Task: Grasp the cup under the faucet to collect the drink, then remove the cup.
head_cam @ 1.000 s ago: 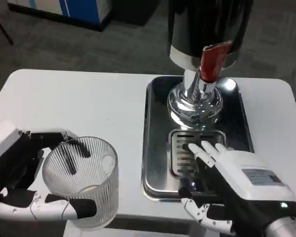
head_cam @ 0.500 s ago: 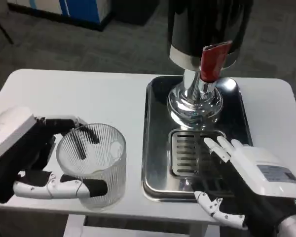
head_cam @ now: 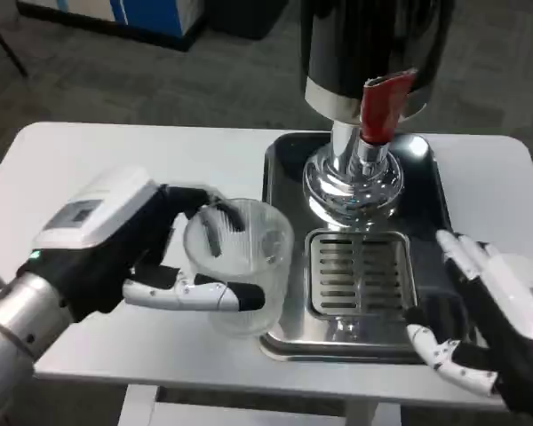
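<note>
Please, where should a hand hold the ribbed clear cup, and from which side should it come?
Hold the cup around its ribbed side wall, about mid-height, coming from its left, as the left hand does now. The cup stands upright with its mouth open upward, so a side wrap likely keeps the rim free for the faucet. The tray and right hand crowd its right side.

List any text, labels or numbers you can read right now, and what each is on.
No text is readable.
Left hand: a grey label on its white back, print too blurred to read.
Cup, dispenser, red tap, tray: no visible markings.
</note>
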Motion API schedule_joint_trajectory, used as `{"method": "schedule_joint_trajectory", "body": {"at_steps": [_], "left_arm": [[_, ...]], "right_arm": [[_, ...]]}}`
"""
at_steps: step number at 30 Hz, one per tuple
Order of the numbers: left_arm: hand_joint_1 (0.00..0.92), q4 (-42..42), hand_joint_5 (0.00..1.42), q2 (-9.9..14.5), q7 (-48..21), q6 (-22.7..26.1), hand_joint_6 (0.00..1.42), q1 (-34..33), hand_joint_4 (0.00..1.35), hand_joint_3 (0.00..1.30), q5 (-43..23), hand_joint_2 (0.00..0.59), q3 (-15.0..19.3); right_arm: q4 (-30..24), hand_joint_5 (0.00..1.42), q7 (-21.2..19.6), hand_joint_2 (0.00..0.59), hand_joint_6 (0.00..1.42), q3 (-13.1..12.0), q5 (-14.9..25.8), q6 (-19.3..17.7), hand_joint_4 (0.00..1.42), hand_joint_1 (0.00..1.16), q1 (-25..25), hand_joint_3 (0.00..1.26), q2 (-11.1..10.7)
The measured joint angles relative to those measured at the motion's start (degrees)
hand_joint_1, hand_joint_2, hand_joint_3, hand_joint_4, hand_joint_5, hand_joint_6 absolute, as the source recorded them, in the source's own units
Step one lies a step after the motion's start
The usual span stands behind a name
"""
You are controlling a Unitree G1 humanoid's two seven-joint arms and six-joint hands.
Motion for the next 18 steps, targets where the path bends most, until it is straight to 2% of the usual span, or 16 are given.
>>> {"method": "schedule_joint_trajectory", "body": {"at_steps": [4,10,18], "left_arm": [[0.474,2.26,1.32,-1.11,1.18,-0.05,1.42,-2.71,1.12,0.97,2.07,0.049,-2.57],[0.474,4.68,1.32,-2.41,2.86,-0.11,1.42,-5.17,1.12,0.97,4.64,0.049,-5.92],[0.474,8.79,1.32,-5.3,7.11,-0.21,1.42,-10.23,1.12,0.97,9.89,0.049,-10.59]], "right_arm": [[-0.74,0.0,0.0,0.502,0.03,-2.59,1.39,0.55,0.0,0.38,-0.05,0.0,-0.23],[-0.88,0.0,-0.01,0.502,0.03,-4.81,2.92,0.93,0.0,0.38,0.2,0.0,-0.78],[-2.39,0.0,-0.03,0.504,0.03,-8.05,5.85,1.24,0.0,0.37,1.07,0.0,-2.12]]}}
